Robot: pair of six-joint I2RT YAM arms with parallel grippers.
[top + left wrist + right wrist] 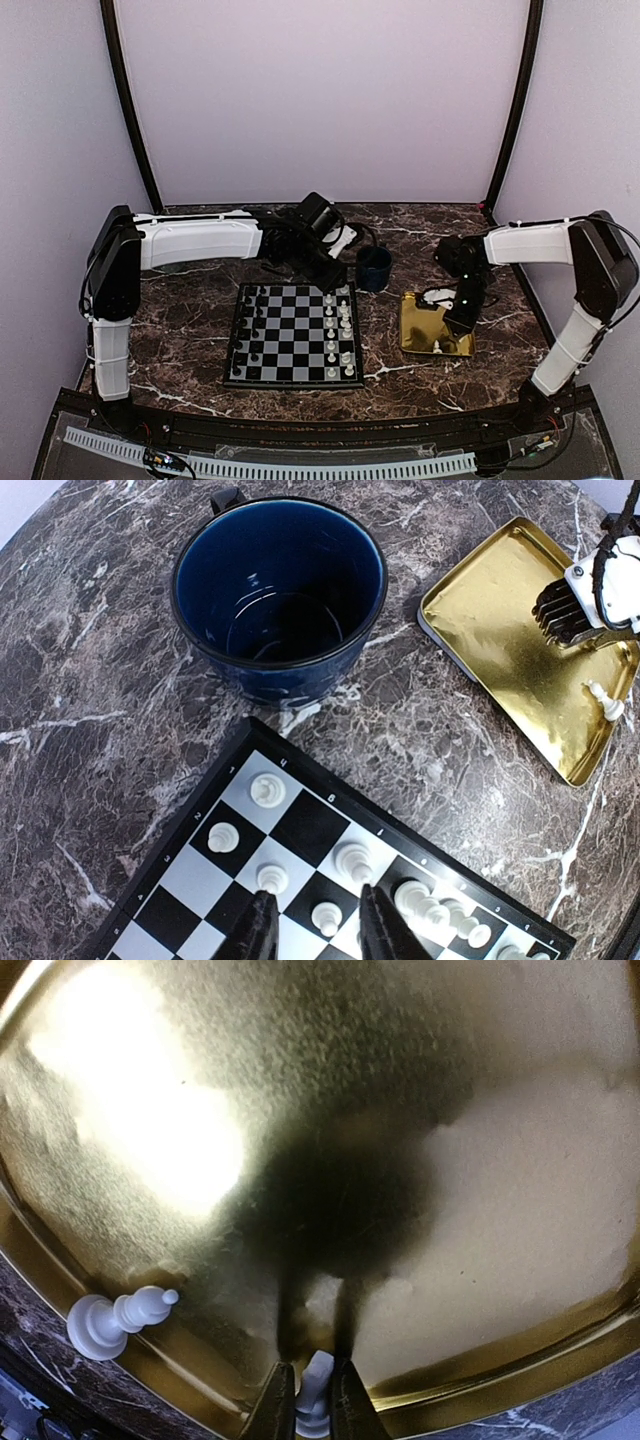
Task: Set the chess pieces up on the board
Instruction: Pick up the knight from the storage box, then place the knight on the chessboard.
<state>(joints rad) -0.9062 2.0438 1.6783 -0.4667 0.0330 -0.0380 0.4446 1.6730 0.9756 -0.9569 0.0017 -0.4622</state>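
Pale lilac walls (330, 90) close in three sides, with black poles (133, 110) at the back corners. The bench (190, 370) is dark brown marble, white-veined, evenly lit.

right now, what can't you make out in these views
right wrist: the white piece in the right gripper is mostly hidden by the fingers and the bottom edge, so its type is unclear
top: the pieces on the board are too small to name
left wrist: the bottom edge cuts off most of the board
top: the left gripper hides part of the board's far edge
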